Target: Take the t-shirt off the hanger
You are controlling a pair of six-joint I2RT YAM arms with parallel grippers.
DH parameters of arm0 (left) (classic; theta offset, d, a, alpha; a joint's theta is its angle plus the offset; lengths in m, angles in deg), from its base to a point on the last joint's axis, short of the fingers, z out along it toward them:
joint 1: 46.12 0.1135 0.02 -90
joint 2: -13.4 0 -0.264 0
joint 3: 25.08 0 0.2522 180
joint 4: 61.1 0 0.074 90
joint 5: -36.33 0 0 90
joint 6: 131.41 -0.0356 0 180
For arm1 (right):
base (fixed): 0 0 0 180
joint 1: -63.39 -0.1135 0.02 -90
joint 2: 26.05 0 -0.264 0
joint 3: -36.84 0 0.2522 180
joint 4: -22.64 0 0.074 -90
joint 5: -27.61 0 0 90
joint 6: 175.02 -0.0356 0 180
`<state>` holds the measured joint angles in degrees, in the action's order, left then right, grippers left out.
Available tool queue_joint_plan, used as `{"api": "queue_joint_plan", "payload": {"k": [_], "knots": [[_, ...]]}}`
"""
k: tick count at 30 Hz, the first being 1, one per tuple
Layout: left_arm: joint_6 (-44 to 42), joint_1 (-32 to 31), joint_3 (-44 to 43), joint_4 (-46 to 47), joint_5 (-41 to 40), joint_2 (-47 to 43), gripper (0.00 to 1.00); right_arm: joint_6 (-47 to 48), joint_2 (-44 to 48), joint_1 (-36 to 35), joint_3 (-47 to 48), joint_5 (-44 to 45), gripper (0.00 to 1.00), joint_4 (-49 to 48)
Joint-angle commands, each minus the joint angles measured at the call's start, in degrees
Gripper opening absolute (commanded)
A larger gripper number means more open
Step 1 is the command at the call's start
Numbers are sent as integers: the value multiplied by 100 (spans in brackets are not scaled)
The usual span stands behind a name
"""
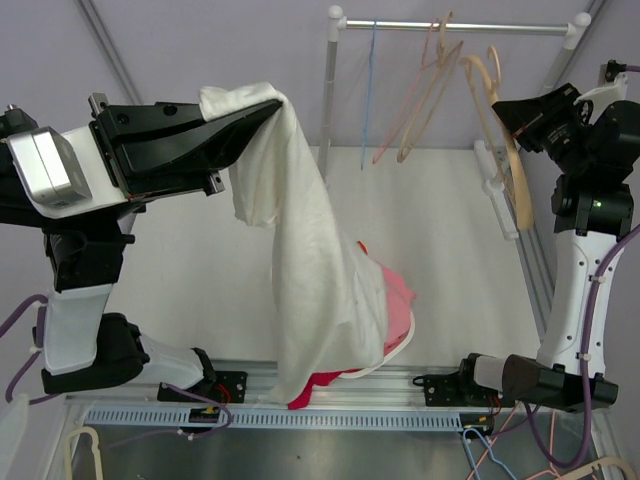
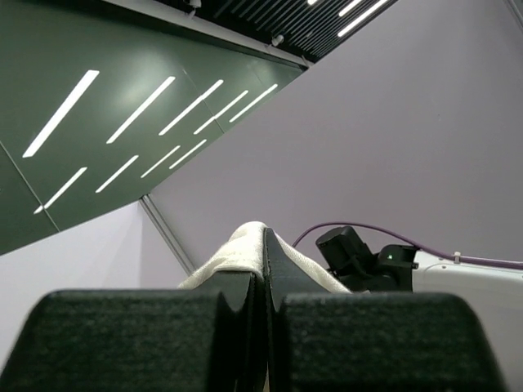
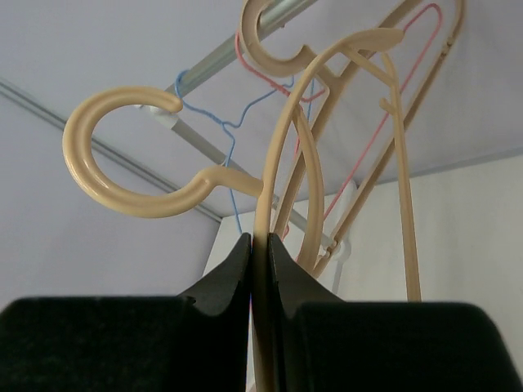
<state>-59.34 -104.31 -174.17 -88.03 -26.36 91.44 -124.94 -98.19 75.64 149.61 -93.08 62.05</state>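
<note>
Top view – the left tool [image 1: 272, 108], raised high over the left half of the desk [image 1: 450, 250], is clamped on one edge of the white t-shirt [image 1: 320, 270]. The cloth hangs from it in a long fold. Its lower part drapes over a heap of pink garments [image 1: 398, 290] and reaches down to the near edge of the desk. No hanger is inside the t-shirt, which is well apart from the beige hanger [image 1: 517, 185] at the far right.

Left wrist view: the left tool [image 2: 265, 282] has its jaws pressed together, with a ridge of the t-shirt [image 2: 241, 249] standing up between and behind them.

Right side, top view – the right tool [image 1: 508, 118] is closed on the beige hanger, which tilts down and away from it just beside the right post of the rack.

Right wrist view: the right tool [image 3: 260, 245] pinches the thin curved body of the hanger [image 3: 122, 159] between its jaws. The hanger's open hook points left and encircles nothing.

Behind, the rack rail [image 1: 450, 27] carries pink hangers [image 1: 420, 110] and a blue hanger [image 1: 368, 90]. The right wrist view also shows a second beige hanger [image 3: 282, 51] hooked over that rail
</note>
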Motion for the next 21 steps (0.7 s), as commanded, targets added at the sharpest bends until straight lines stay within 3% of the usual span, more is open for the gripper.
{"api": "queue_joint_plan", "payload": {"k": [1, 5, 10, 17, 20, 21], "knots": [[-211, 63, 59, 780, 168, -34, 1, 82, -291, 102, 242, 205, 0, -366], [-316, 63, 59, 799, 38, 194, 1, -173, -966, 146, 575, 266, 0, -780], [-378, 159, 814, 1000, -208, 431, 1, -726, -1504, 190, 743, 441, 0, -1307], [623, 651, 2255, 1719, -182, 756, 1, -824, -1839, 190, 1147, 793, 0, -1686], [1072, 713, 3018, 1800, -769, 949, 1, -798, -1909, 199, 1306, 925, 0, -1686], [1194, 722, 3404, 1913, -1302, 976, 1, -780, -1935, 199, 1349, 934, 0, -1686]]}}
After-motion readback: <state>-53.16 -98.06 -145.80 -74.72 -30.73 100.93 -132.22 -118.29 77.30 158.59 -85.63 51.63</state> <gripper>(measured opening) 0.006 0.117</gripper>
